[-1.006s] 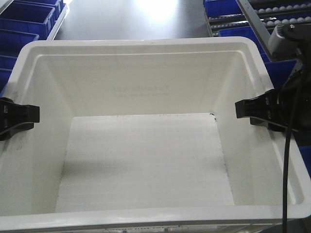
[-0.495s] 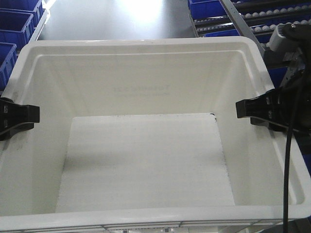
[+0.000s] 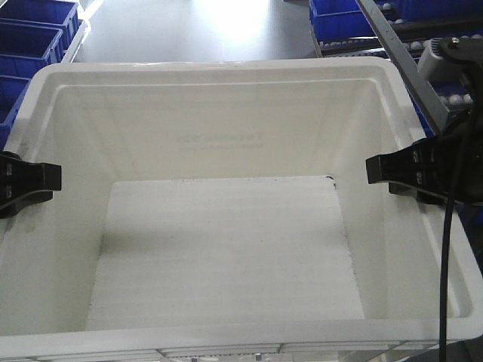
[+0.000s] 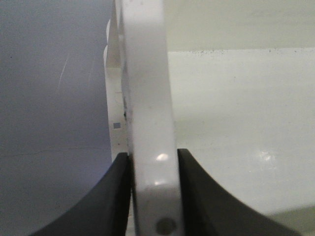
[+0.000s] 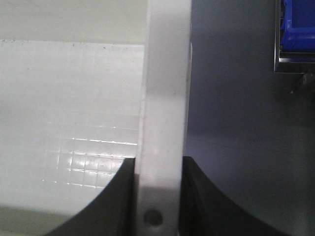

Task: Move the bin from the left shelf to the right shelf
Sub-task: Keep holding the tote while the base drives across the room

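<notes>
Exterior front-facing: left hand (image 3: 30, 181), right hand (image 3: 400, 172) clamp bin (image 3: 226, 151) above grey floor (image 3: 189, 30)

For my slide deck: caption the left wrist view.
Left gripper with jaws shut on the rim of the white bin, grey floor outside.

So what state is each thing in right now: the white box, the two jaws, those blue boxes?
bin: upright, empty, clamped at both side rims.
left gripper: jaws shut on the bin's left rim.
right gripper: jaws shut on the bin's right rim.
blue totes: open-topped, standing in rows behind the bin.
right shelf: not yet carrying the bin.
</notes>
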Controlling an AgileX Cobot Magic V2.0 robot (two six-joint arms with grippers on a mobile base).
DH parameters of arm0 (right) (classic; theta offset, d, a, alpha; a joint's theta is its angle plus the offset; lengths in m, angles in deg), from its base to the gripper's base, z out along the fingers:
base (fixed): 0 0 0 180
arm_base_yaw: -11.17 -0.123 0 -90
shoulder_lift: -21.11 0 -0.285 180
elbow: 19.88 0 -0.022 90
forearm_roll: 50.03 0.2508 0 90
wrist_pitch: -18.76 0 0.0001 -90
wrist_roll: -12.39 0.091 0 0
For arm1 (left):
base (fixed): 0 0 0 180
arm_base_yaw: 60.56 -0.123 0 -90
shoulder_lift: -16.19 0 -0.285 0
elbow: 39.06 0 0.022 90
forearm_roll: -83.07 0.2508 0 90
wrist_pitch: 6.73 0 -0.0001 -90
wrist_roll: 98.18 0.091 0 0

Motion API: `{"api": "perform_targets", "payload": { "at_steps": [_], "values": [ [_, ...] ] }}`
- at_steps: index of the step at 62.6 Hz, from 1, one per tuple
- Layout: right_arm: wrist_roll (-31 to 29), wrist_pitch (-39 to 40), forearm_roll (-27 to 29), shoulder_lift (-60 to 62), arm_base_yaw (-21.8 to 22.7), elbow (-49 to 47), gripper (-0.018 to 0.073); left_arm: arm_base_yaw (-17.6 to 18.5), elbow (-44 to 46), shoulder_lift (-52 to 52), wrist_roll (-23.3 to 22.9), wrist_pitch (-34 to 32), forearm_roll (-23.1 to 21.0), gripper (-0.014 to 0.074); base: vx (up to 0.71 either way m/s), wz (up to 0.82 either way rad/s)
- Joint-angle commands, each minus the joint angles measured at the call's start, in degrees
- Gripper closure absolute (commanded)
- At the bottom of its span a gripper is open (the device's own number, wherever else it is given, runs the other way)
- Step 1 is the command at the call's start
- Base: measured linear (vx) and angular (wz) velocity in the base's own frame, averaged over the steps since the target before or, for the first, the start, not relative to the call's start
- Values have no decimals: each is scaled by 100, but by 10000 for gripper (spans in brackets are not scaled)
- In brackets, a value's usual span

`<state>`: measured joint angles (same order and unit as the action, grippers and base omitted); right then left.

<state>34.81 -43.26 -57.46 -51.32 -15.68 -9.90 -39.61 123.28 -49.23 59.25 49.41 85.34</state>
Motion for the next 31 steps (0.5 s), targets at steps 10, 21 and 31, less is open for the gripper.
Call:
{"api": "perform_targets", "payload": {
  "at_steps": [10, 21, 31],
  "values": [
    [-37, 419, -736, 187, 80, -224, 485, -15, 191, 174, 179, -410, 335, 565, 31, 10],
    [-37, 419, -736, 187, 80, -224, 485, -15, 191, 174, 179, -410, 335, 565, 33, 8],
    [-37, 419, -736, 187, 80, -224, 485, -15, 191, 174, 179, -410, 335, 565, 35, 3]
  ]
}}
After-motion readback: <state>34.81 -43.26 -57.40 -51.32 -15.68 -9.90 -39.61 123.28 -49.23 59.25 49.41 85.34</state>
